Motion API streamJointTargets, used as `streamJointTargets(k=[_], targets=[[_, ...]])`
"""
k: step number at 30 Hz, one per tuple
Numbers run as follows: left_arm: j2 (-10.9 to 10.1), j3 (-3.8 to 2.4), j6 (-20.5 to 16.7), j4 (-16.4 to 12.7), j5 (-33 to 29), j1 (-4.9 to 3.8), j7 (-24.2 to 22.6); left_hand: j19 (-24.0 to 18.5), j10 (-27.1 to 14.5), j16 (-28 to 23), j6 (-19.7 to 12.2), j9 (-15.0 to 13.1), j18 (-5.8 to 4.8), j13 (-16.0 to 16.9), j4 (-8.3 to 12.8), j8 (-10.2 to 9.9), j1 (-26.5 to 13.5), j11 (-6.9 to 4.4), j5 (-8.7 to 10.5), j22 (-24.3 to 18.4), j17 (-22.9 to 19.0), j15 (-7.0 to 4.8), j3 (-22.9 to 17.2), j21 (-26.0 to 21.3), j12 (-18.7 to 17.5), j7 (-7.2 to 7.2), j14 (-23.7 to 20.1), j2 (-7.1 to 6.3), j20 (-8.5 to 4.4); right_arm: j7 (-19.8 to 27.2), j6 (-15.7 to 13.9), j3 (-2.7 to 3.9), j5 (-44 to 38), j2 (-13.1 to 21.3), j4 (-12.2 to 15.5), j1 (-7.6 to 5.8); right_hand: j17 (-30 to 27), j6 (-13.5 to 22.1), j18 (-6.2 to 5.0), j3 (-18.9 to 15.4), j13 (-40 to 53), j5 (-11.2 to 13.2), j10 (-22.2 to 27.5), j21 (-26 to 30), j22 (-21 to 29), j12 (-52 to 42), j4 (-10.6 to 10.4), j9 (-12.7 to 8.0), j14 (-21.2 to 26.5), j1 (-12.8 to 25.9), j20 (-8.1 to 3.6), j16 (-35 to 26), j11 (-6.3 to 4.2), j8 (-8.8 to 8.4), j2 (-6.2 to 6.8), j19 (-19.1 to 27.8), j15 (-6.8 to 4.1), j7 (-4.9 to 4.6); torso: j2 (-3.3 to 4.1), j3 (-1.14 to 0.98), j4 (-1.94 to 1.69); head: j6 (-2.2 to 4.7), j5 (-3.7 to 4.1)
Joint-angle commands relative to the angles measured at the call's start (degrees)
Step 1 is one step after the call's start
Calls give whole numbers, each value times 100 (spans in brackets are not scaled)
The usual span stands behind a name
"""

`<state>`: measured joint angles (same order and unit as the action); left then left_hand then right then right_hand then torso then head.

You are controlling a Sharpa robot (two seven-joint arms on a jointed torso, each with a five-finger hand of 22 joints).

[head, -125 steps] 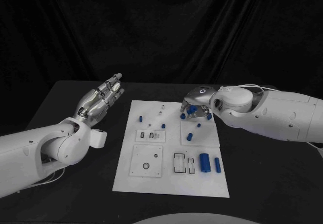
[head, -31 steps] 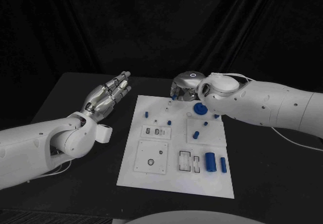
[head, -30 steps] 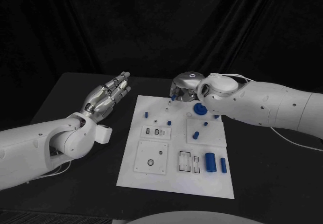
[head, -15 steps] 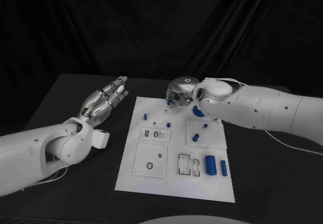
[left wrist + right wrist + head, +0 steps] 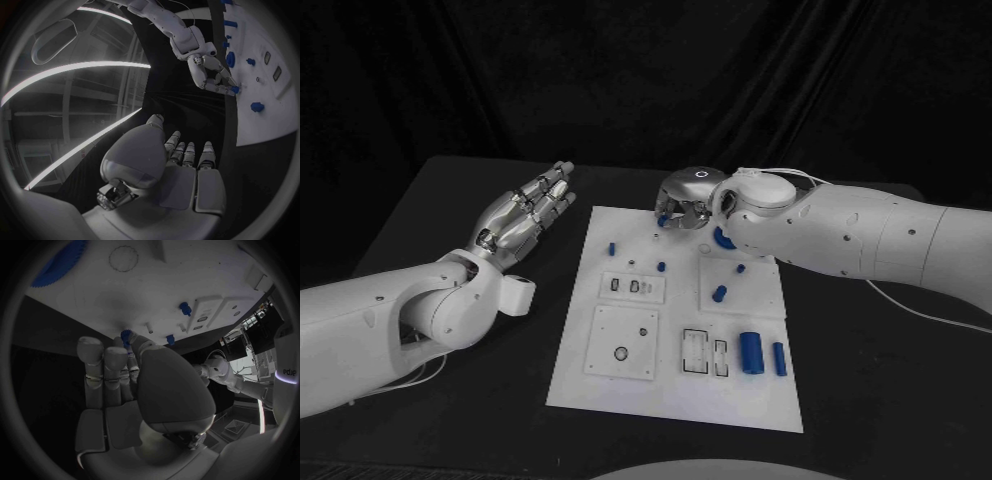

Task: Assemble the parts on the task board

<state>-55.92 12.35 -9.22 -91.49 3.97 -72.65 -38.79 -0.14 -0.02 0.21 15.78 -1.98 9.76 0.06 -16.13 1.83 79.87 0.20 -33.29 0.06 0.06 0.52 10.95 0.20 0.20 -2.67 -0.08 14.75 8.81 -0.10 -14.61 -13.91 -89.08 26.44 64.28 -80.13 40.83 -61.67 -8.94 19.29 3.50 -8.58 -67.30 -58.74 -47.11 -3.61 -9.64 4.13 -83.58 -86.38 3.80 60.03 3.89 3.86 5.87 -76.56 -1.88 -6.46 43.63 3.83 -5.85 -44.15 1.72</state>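
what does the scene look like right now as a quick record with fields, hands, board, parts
left hand: left hand raised off the table beside the board, fingers straight, holding nothing
right hand: right hand at the far edge of the board, fingertips pinching a small blue part
board: white board flat in the middle of the black table
gear: blue gear lying on the board near the right hand
cylinder: large blue cylinder lying near the board's near right corner

Dim scene against black drapes, evenly lit white task board; wrist views bend at their rims.
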Motion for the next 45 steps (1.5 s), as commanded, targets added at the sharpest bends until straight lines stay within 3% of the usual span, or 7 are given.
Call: streamJointTargets(k=[1,8,13,23,33,39,45], targets=[[23,-6,87,10,8,-15,-339,14,2,-21,24,-3,58,-6,-17,33,22,60,-30,-6,-6,55,-18,-20,-20,-3,8,-5,43,-259,287,-5,-14,6,-19,37,20,76,83,35,-5,-1,124,-41,-45,23,-8,-9,23,33,43,40,21,-21,54,31,45,-1,-9,5,1,-16,-9],[43,-6,112,39,8,-15,-319,14,2,-21,14,-2,58,-6,-9,30,40,79,-37,-6,-6,67,-37,-20,-20,-19,8,12,51,-406,326,-6,-14,1,-53,65,-53,2466,46,-310,11,140,1610,46,-54,19,43,-95,214,271,44,-49,117,-83,112,292,-1,625,-9,2,7,-17,-17],[55,-6,141,60,8,-14,-310,14,2,-21,14,-2,58,-6,-7,30,44,82,-39,-6,-6,69,-41,-20,-20,-22,8,14,53,-335,-14,-6,-14,28,-48,75,30,3393,47,-548,-6,176,2057,29,-141,28,109,-151,246,342,54,0,127,-135,26,332,21,785,-8,-1,3,-11,-18],[20,-6,178,83,8,-13,-299,14,2,-21,25,-3,59,-6,11,31,72,105,-52,-6,-6,84,-66,-20,-20,-43,8,25,62,-231,-905,4,-14,538,511,-95,231,1989,92,-740,39,134,1300,-162,-490,-105,137,-20,216,346,30,120,69,78,-144,267,-13,414,-13,-3,3,30,-13],[-31,-5,161,86,8,-13,-270,14,2,-21,62,-9,59,-6,33,39,104,131,-77,-6,-6,96,-95,-20,-20,-64,8,29,78,-689,-520,-2,-14,1578,1539,-419,-1224,606,-142,-516,401,-131,-308,1080,628,-1085,132,174,864,153,-40,-1268,-254,397,-122,1063,-119,177,-30,2,21,3,8],[-27,-5,178,95,8,-12,-247,14,2,-21,67,-9,59,-6,53,41,138,148,-89,-6,-6,107,-133,-20,-20,-78,8,49,89,-908,-163,-16,-6,1994,1784,-381,-1263,797,-163,-638,2362,6,532,1678,913,-3439,16,171,752,373,-105,-1783,-374,100,-82,1036,-167,257,-24,1,22,5,6],[-35,-5,202,106,8,-11,-210,14,2,-21,73,-9,60,-6,82,41,180,174,-100,-6,-6,137,-185,-20,-20,-95,8,65,106,-1251,76,-19,12,2185,1837,-178,1534,1306,34,-986,5740,157,38,853,-172,-6664,-279,157,288,912,-117,260,-465,8,-55,598,-198,323,-28,4,45,-21,-15]])
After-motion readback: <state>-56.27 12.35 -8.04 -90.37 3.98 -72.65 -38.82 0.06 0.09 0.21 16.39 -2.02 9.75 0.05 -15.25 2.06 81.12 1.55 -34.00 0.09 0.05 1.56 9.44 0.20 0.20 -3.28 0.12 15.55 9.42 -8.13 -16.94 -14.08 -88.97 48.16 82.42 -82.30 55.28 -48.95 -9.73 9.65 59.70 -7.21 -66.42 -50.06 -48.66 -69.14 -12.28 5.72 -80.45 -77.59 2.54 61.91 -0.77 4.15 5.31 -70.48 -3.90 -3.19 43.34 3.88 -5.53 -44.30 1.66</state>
